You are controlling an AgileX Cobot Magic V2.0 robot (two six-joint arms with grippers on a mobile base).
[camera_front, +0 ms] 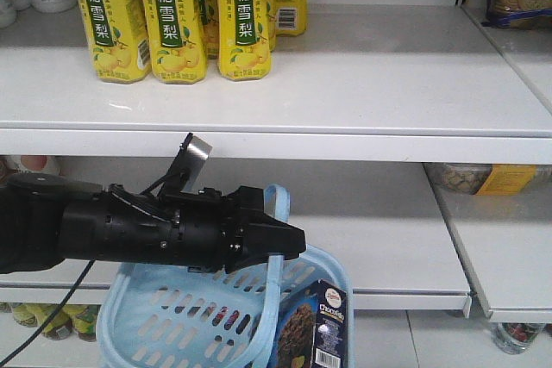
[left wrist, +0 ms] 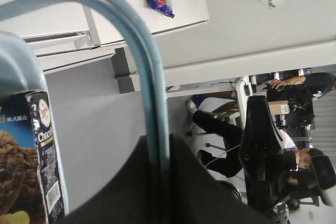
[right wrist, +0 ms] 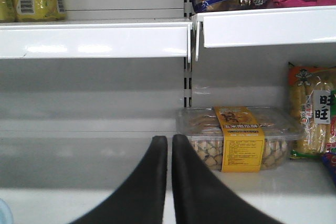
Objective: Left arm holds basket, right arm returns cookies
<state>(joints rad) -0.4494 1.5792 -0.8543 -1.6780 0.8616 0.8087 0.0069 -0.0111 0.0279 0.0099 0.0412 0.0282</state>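
Observation:
The light blue basket (camera_front: 155, 321) hangs at the bottom of the front view, below the white shelves. My left gripper (camera_front: 289, 243) is shut on its hoop handle (left wrist: 152, 93), which runs up between the black fingers in the left wrist view. The navy cookies carton (camera_front: 321, 333) stands upright inside the basket at its right side, and it also shows in the left wrist view as cookies (left wrist: 37, 166). My right gripper (right wrist: 169, 142) appears only in its own wrist view, shut with nothing between its fingers, facing a shelf bay.
Yellow pear-drink bottles (camera_front: 177, 15) stand on the upper shelf (camera_front: 362, 92). A clear tub of snacks with a yellow label (right wrist: 236, 137) sits on the lower shelf ahead and right of my right gripper. Packets (right wrist: 312, 114) lie further right. A person (left wrist: 283, 156) sits behind.

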